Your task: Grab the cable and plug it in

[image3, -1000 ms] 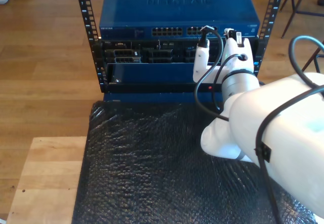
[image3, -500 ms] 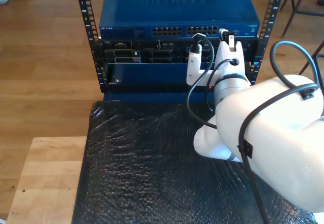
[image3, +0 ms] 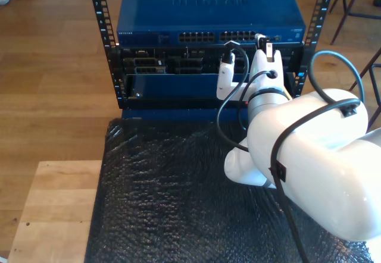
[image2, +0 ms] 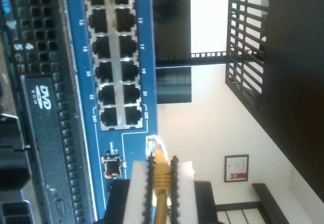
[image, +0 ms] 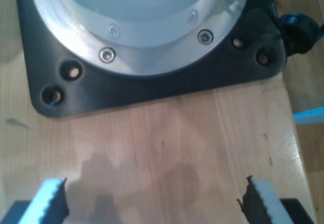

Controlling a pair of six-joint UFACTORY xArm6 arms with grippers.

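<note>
Cable (image2: 161, 183) is what you are seeing pinched between the pale pads of my second gripper (image2: 161, 176), its jaws sitting closed tight on the yellow jacket, and the clear plug (image2: 155, 145) is sticking out ahead of them. The plug is hovering just beside the end of the blue network switch (image2: 144, 57), near the last pair of ports (image2: 120, 115), not yet in any socket. In the exterior view you are looking at the same gripper (image3: 262, 44) reaching up to the switch (image3: 208, 13) in the rack (image3: 107, 43), above the black mat (image3: 166, 197). My first gripper (image: 152, 203) is standing wide open and holding nothing, pointing down at a wooden tabletop (image: 177, 143) beside a black base plate (image: 152, 89)
</note>
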